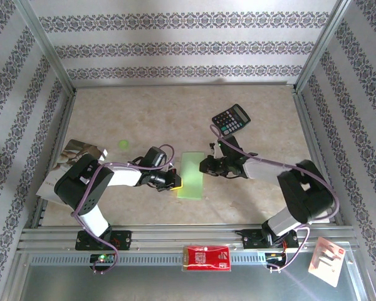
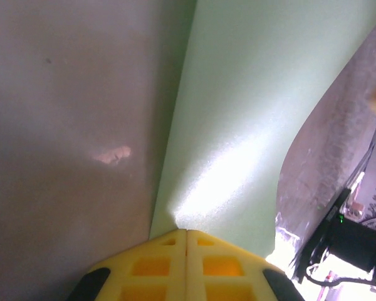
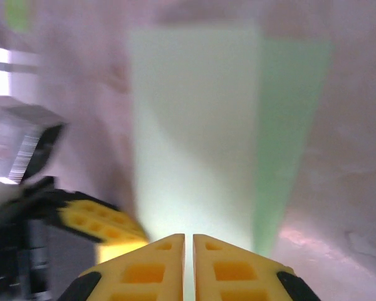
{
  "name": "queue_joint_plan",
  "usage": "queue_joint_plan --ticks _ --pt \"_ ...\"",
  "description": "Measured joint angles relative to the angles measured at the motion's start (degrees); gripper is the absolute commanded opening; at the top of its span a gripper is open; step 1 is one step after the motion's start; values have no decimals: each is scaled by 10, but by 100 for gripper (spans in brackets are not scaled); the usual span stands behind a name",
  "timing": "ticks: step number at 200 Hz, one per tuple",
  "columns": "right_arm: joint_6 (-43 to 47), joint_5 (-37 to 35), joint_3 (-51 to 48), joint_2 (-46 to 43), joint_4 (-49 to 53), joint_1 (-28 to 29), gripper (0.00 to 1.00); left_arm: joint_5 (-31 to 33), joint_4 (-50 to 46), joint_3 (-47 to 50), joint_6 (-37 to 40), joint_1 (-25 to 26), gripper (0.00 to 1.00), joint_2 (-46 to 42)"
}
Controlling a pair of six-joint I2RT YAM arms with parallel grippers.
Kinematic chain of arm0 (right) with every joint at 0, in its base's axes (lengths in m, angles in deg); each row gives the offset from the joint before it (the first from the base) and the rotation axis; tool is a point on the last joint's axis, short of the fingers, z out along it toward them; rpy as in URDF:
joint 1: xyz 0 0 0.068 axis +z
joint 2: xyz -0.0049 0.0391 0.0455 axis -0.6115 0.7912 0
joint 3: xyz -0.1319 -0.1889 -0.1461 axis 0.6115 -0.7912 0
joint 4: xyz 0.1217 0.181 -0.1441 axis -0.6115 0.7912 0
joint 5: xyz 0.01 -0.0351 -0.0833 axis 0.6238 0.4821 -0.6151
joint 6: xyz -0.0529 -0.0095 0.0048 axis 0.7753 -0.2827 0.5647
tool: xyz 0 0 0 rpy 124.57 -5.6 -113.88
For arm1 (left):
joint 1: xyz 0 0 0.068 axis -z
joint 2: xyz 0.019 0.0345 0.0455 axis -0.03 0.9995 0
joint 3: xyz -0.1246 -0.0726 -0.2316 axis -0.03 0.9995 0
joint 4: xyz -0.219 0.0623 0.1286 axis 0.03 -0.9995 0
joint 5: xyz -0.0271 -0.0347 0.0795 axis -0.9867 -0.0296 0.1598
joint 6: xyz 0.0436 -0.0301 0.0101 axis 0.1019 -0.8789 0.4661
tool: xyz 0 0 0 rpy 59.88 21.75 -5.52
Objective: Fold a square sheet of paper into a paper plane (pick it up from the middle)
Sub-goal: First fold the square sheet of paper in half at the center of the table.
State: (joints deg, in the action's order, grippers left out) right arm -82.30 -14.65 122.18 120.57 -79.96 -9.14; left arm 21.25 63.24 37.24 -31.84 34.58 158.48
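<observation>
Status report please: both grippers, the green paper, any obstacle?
Left gripper shut on left edge of green paper. Right gripper slightly open over right edge. Paper folded to narrow rectangle. Calculator well clear.

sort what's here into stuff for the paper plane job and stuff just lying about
For the job: green paper sheet, folded over; left claw and right claw, only the left shut on it.
Lying about: calculator, green dot, red-and-white packet, booklet.
</observation>
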Motion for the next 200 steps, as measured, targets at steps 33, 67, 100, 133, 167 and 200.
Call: queue_joint_plan --ticks 33,67,100,133,167,200 --pt "-31 -5 12 -23 -22 36 7 -17 -5 2 23 -3 0 1" --pt "-63 -20 43 23 -31 73 3 -21 -9 2 34 -4 0 2" --pt "-89 -28 61 80 -44 93 1 -21 -9 2 38 -4 0 2" --pt "-103 -30 72 123 -54 110 0 -21 -9 2 38 -4 0 2" --pt "-111 -30 88 155 -66 123 0 -21 -9 2 38 -4 0 2" --pt "-113 -30 100 178 -66 129 0 -21 -9 2 38 -4 0 2"
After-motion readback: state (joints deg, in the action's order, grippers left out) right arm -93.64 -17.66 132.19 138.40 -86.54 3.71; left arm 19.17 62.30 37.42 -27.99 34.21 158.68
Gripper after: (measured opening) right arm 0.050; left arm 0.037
